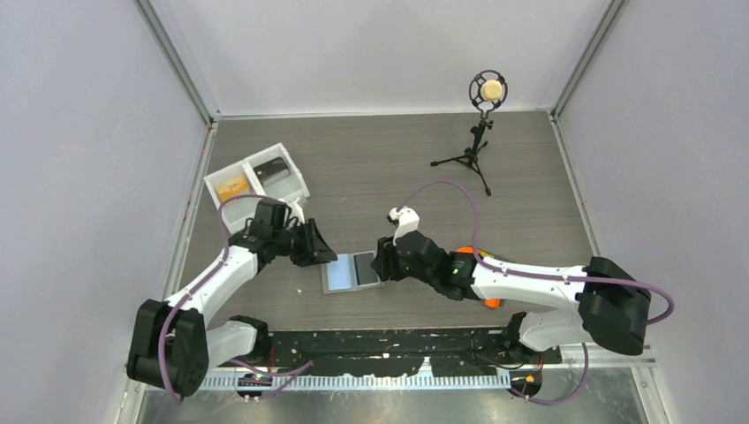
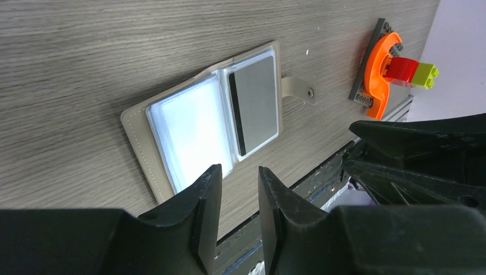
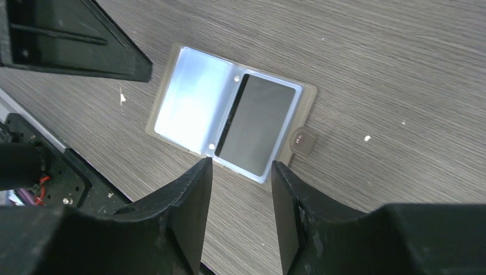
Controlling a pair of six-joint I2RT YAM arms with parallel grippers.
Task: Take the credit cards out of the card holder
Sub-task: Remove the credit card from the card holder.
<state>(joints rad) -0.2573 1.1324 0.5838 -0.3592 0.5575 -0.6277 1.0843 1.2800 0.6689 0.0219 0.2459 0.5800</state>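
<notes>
Grey-beige and stitched, the small folding card holder [image 3: 189, 109] lies opened flat on the wood-grain table [image 3: 372, 69] between the two arms. One clear sleeve holds a thin dark grey card [image 3: 255, 123] with a black stripe; the other shows only pale blue. Pulling this card out looks like the step in hand. The left tool [image 2: 239, 175] hangs narrowly open and empty by the pale blue side. The right tool [image 3: 240, 166] stands about half open, empty, over the card's side. Next, one tool probably pins the holder while the other pinches the card's edge and slides it out.
</notes>
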